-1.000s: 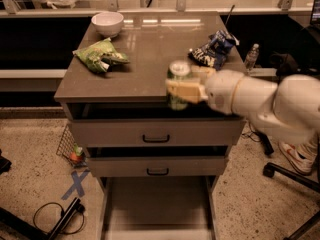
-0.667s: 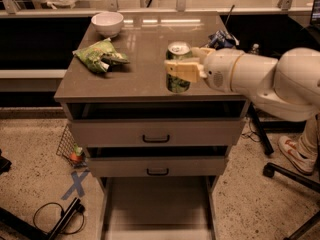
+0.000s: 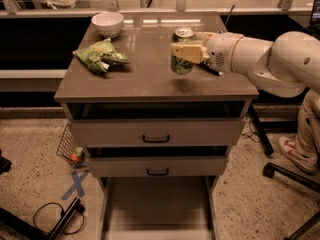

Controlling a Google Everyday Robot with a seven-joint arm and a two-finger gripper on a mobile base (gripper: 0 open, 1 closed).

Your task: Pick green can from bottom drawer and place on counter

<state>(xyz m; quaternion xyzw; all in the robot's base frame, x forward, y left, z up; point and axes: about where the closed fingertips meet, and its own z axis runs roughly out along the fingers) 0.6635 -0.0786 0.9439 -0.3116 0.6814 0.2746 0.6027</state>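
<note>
The green can (image 3: 182,53) with its silver top is upright over the right-middle of the grey-brown counter (image 3: 145,74), held just above the surface with a shadow under it. My gripper (image 3: 186,53) reaches in from the right and is shut on the green can, one pale finger (image 3: 189,52) across its side. The bottom drawer (image 3: 156,204) is pulled open below, its pale floor bare.
A green snack bag (image 3: 100,55) lies on the counter's left, a white bowl (image 3: 108,23) at the back left. Two drawers with black handles (image 3: 156,139) sit slightly open. A person's leg and shoe (image 3: 299,149) stand right; cables and a wire basket (image 3: 70,145) lie left.
The gripper carried the green can up and further back over the counter, from its front edge toward the middle right.
</note>
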